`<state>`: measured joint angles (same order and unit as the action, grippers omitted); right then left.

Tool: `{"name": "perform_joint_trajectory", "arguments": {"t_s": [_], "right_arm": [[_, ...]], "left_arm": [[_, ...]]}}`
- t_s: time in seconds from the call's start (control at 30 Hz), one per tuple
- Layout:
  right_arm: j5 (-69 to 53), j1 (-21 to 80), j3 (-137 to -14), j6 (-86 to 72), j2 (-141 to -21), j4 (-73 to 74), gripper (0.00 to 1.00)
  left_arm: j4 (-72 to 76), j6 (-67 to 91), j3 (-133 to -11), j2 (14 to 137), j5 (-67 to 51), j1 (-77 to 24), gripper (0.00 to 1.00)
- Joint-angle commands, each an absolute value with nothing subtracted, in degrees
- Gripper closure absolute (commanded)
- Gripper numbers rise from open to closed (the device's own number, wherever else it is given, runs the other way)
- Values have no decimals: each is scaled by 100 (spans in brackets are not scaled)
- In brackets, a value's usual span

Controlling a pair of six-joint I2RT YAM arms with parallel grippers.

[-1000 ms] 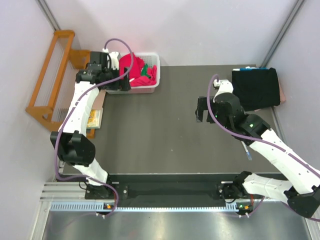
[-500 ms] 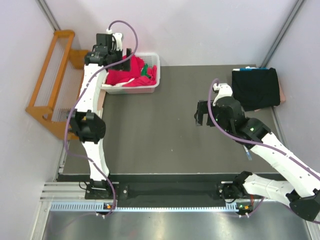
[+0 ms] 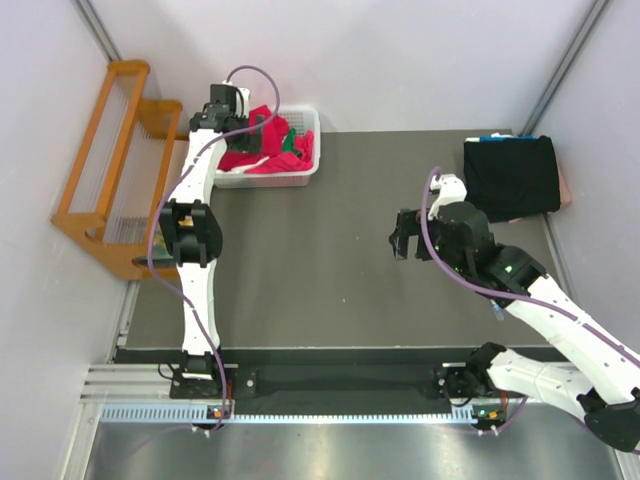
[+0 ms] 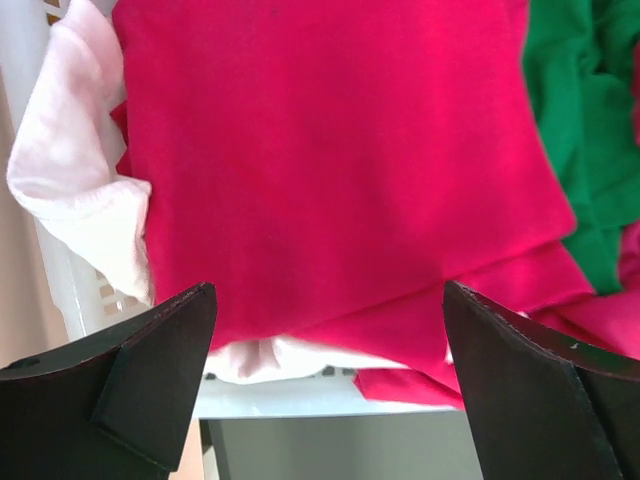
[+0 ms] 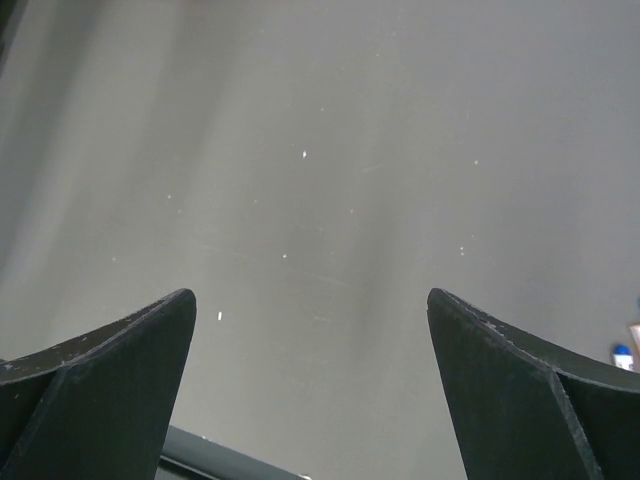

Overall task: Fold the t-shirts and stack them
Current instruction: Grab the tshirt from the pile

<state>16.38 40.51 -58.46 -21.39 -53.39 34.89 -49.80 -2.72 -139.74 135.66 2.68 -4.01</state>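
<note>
Friend: Where is your left gripper?

Me: My left gripper (image 4: pixel 327 300) is up over the white basket (image 3: pixel 306 176), at the far left corner of the table (image 3: pixel 320 270). Its two fingers are wide apart, and nothing is between them.

Friend: What is under it?

Me: A big red t-shirt (image 4: pixel 320 150). It lies on top of the heap in the basket. A green t-shirt (image 4: pixel 580 120) sits beside it on one side. A white cloth (image 4: pixel 80 200) hangs over the basket wall on the other side. I cannot tell if my fingers touch the red t-shirt.

Friend: And the right gripper?

Me: My right gripper (image 5: pixel 308 300) hangs over the bare gray table, near the middle. Its fingers are wide apart too, and it holds nothing.

Friend: Is any shirt out of the basket?

Me: Yes, a black t-shirt (image 3: pixel 512 177). It lies flat at the far right corner of the table, well apart from the basket.

Friend: What is that brown thing?

Me: A wooden rack (image 3: pixel 100 150). It stands just left of the basket, on the table.
</note>
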Motion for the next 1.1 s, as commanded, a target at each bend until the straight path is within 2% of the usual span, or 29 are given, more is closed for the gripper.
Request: {"name": "perform_joint_trajectory", "arguments": {"t_s": [0.0, 0.4, 0.47, 0.6, 0.63, 0.7, 0.73, 0.83, 0.87, 0.9, 0.93, 1.07], "right_arm": [[1433, 4122, -5748, -2118, -5282, 3252, 0], [941, 4122, -5651, -2188, -5440, 3076, 0], [914, 4122, -5651, -2223, -5449, 3059, 0], [888, 4122, -5608, -2276, -5414, 3015, 0], [879, 4122, -5581, -2285, -5423, 2980, 0], [879, 4122, -5564, -2303, -5431, 2962, 0], [862, 4122, -5555, -2303, -5449, 2927, 0], [818, 4122, -5555, -2311, -5493, 2901, 0], [809, 4122, -5546, -2303, -5502, 2866, 0], [809, 4122, -5546, -2311, -5502, 2848, 0], [774, 4122, -5546, -2312, -5502, 2830, 0], [729, 4122, -5537, -2294, -5485, 2786, 0]], "left_arm": [[-4421, -272, -13896, 13561, 360, -264, 1], [-3955, -378, -13825, 13851, 123, -79, 1], [-3972, -387, -13816, 13913, -156, -79, 5], [-4008, -404, -13711, 13966, -334, -88, 38], [-4051, -413, -13685, 13975, -360, -88, 55], [-4078, -448, -13597, 13966, -387, -88, 71], [-4113, -492, -13571, 13948, -413, -88, 76], [-4148, -615, -13395, 13870, -431, -88, 77], [-4192, -650, -13351, 13852, -431, -88, 90], [-4218, -659, -13342, 13843, -387, -79, 97], [-4245, -642, -13350, 13808, -387, -88, 100], [-4333, -598, -13254, 13553, -623, -62, 100]]}}
